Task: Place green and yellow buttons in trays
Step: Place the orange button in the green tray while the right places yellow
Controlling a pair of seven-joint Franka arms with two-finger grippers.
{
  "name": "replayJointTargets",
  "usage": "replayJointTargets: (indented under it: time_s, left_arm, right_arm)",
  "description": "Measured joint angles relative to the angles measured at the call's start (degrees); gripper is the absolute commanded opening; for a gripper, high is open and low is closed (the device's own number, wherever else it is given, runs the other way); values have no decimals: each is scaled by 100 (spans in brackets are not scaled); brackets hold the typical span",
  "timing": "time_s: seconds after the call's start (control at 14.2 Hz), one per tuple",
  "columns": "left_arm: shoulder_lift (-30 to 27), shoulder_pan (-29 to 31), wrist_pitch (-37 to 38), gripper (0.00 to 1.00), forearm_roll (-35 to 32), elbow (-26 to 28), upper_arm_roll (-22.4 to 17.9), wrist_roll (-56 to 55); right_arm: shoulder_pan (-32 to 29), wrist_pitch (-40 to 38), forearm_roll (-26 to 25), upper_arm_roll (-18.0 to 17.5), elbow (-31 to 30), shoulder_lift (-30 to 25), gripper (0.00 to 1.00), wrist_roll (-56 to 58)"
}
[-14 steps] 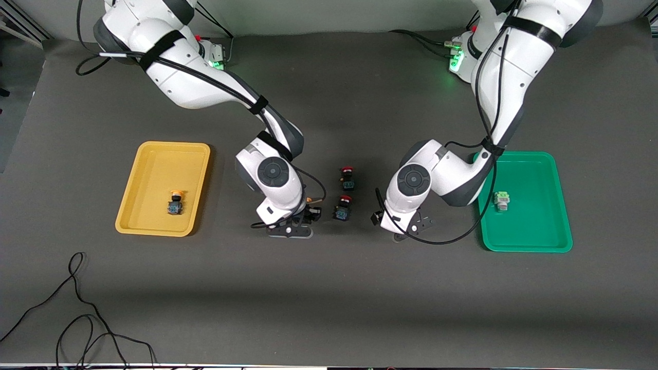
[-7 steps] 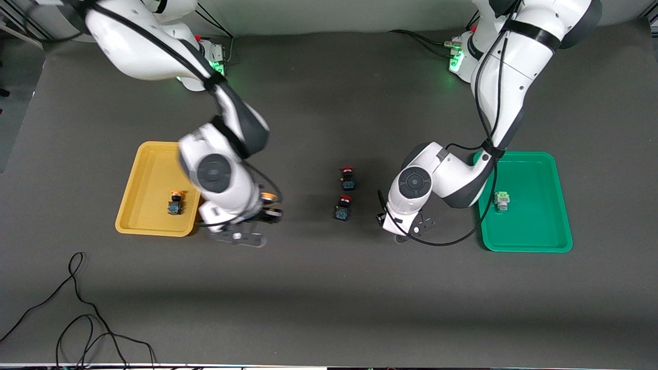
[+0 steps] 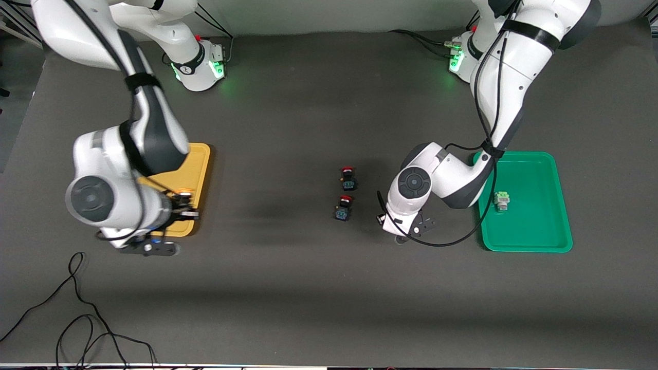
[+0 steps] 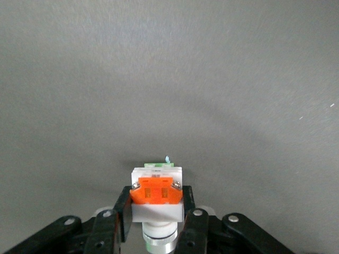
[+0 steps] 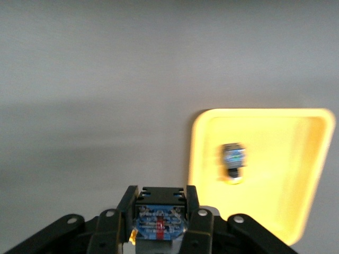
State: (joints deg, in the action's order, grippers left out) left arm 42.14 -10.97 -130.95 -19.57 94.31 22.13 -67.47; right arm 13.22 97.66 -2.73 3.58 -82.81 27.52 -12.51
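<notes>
Right hand [image 3: 177,209] is clamped on a yellow button [image 5: 159,219], up in the air over the yellow tray's [image 3: 198,164] corner nearest the camera and the middle of the surface [image 3: 318,288]. In the right wrist view the fingers [image 5: 127,203] pinch the dark body from both sides. Another yellow button [image 5: 233,161] already lies in that tray; the arm hides it in the front view.

Left hand [image 3: 411,228] hangs low over the surface between the red buttons [image 3: 343,206] and the green tray [image 3: 560,226], gripping a white-bodied button [image 4: 157,194] with an orange block on its back, green at its tip. A green button [image 3: 501,200] lies in the green tray, about mid-tray.

Two red buttons lie on the surface mid-table, one just nearer the camera than the other, apart from both trays.
</notes>
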Motion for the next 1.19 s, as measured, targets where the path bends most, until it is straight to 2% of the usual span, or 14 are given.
replayJointTargets:
  time_s: [0.28, 0.42, 0.56, 0.84, 1.19]
  left_arm:
    - [-521, 7, 1312, 19, 288, -559, 59, 151]
    - [-998, 40, 2018, 19, 788, -692, 63, 673]
    - [-1461, 270, 2658, 19, 1145, -694, 53, 1331]
    - [-2159, 1297, 3366, 19, 1559, -344, 28, 3142]
    - [-2783, 2904, 3386, 19, 1575, 463, -38, 5589]
  right_arm:
    - [-39, -102, 33, 903, -110, 0, 0, 1537]
    - [-51, 33, 41, 1119, -313, -2, 0, 1795]
    - [-46, 512, 44, 1229, -731, -8, 0, 1929]
    - [-48, 2063, 47, 1361, -1972, -65, 0, 1978]
    - [-38, 3872, 47, 1407, -3310, -92, 0, 1978]
